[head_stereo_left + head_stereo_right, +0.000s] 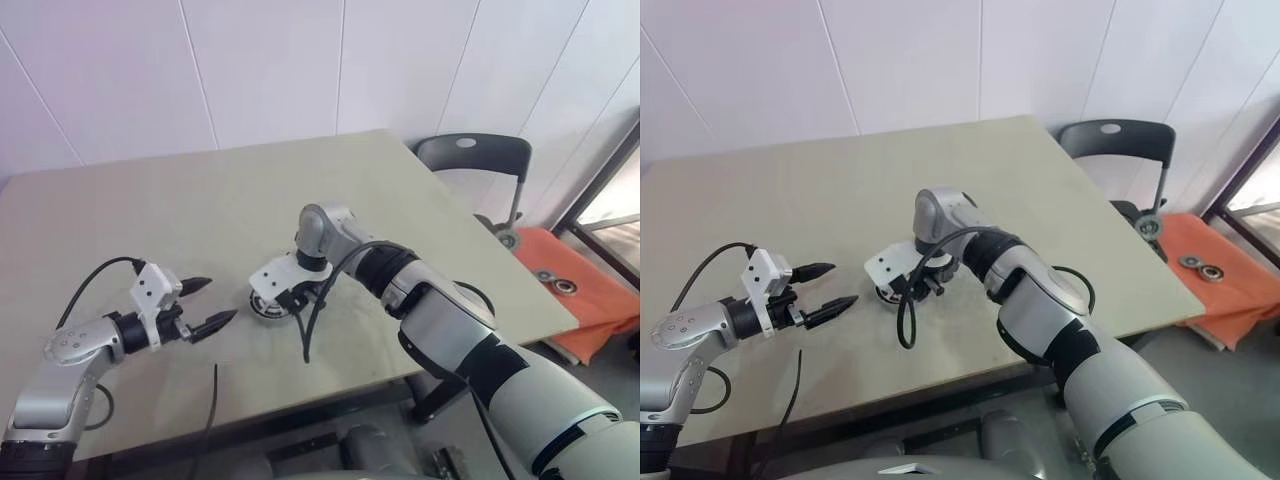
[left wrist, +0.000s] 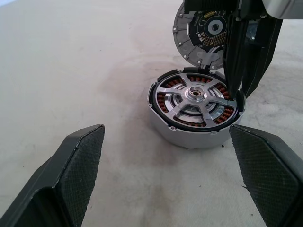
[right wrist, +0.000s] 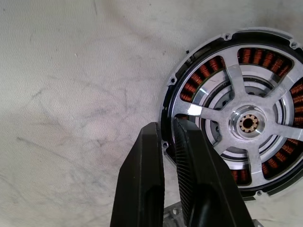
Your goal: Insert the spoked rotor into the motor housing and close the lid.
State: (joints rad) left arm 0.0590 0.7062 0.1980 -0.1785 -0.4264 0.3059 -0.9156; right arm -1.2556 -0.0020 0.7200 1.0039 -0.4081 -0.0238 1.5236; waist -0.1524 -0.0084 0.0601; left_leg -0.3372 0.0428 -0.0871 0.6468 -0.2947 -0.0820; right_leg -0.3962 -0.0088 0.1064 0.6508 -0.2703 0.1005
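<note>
Starting at the left, the left gripper (image 1: 212, 303) is held wide above the table (image 1: 150, 210), nothing between its fingers. Just right of it, the motor housing (image 2: 196, 111) is seen on the table with the spoked rotor (image 3: 246, 124) seated inside. The right gripper (image 3: 170, 142) is pinched on the housing's rim. The lid (image 2: 201, 33) is seen just behind the housing.

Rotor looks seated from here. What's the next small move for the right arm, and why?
Probably lift the right gripper off the housing's edge and shift to the lid. The spoked rotor already sits inside the motor housing, copper windings showing between its spokes, while the lid lies uncovered on the table beside it. The right fingers are nearly shut at the rim, seemingly holding it.
</note>
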